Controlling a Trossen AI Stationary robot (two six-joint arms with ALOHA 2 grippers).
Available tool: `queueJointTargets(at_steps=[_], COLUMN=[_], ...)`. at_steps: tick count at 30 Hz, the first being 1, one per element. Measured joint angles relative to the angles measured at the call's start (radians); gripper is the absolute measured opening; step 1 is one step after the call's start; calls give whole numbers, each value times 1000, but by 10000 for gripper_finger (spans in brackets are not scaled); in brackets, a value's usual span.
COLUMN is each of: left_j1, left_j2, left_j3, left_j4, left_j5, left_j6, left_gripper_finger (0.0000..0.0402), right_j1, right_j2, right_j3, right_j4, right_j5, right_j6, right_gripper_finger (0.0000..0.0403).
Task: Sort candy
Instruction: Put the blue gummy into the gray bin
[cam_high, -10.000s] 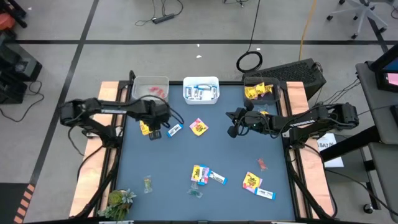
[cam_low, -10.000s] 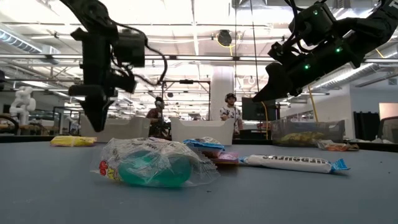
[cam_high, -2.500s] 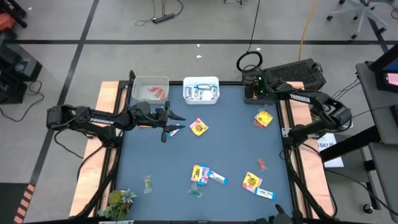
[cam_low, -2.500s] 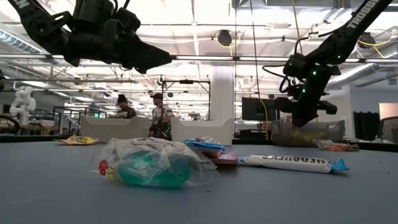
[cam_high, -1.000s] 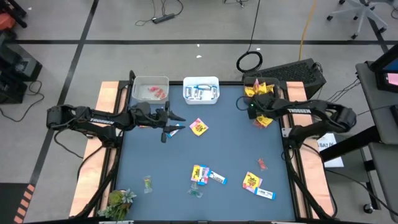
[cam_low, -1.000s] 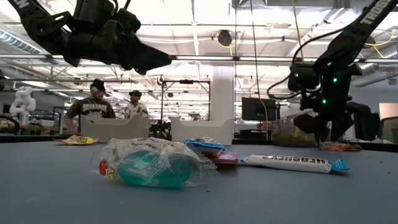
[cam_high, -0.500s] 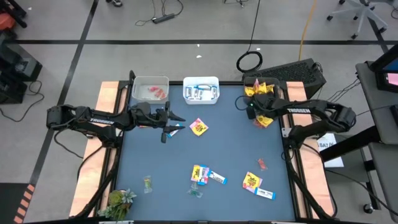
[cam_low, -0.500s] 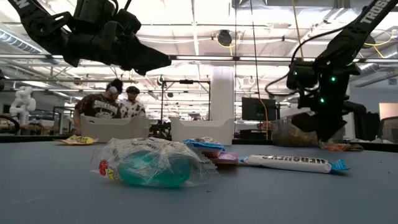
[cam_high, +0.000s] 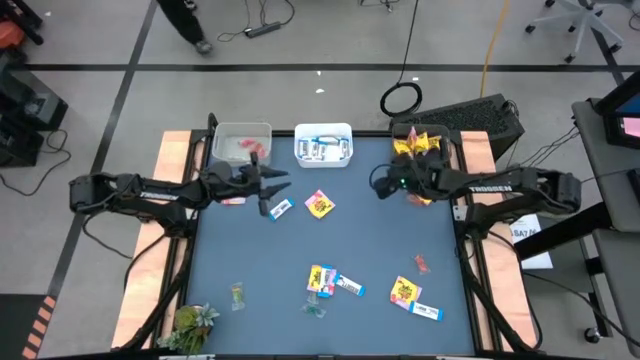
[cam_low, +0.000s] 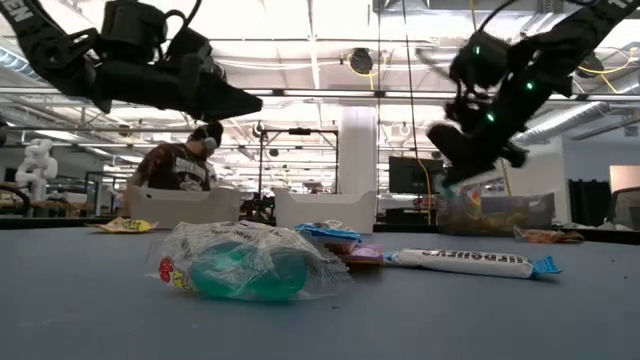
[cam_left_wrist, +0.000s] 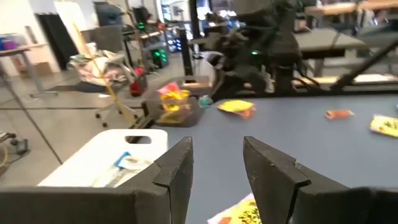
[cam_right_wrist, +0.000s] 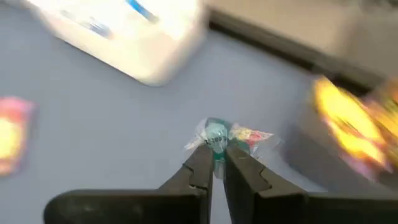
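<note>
My right gripper (cam_high: 379, 187) hangs above the table's far right part, shut on a clear-greenish sweet (cam_right_wrist: 216, 138); the low view shows the gripper (cam_low: 452, 172) well above the table. My left gripper (cam_high: 283, 182) is open and holds nothing. It hovers over the far left part, near a blue-and-white bar (cam_high: 281, 208) and a yellow packet (cam_high: 319, 204) lying flat; its fingers (cam_left_wrist: 174, 168) stand apart. More candy lies near the front: yellow packets (cam_high: 404, 290), bars (cam_high: 348, 286), a red piece (cam_high: 421, 263), a clear-greenish sweet (cam_high: 237, 294). My right gripper pinches the clear-greenish sweet between its two fingertips, on the teal middle of the wrapper (cam_right_wrist: 215, 140). A wrapper end with red print (cam_right_wrist: 250, 134) sticks out to one side. The fingers slant downward, and the sweet is lifted clear of the table.
Three bins stand along the far edge: a clear one with red pieces (cam_high: 242, 143), a white one with bars (cam_high: 323, 144), a clear one with yellow packets (cam_high: 420, 142). A yellow packet (cam_high: 420, 195) lies under the right arm. A green leafy thing (cam_high: 190, 320) sits at the near left corner.
My right gripper has left its place by the yellow packet near the right bin. It has risen and swung toward the table's left, tipping from pointing down to a slant. My left gripper has shifted slightly toward the far left, still open.
</note>
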Motion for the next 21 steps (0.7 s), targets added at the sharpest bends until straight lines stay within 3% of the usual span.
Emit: queueJointTargets(at_steps=[5, 11, 21], left_j1=[31, 57, 79], left_j2=[-86, -184, -280], left_j3=[-42, -82, -110], left_j4=[-4, -21, -31], left_j5=[2, 4, 3], left_j6=[-7, -7, -9], left_gripper_finger=[148, 148, 148], right_j1=[92, 127, 120], right_j2=[37, 144, 497], right_j3=[1, 20, 354], right_j4=[319, 635, 713], right_j5=[-6, -134, -228], right_j6=[-119, -181, -334], right_gripper_finger=[22, 22, 19])
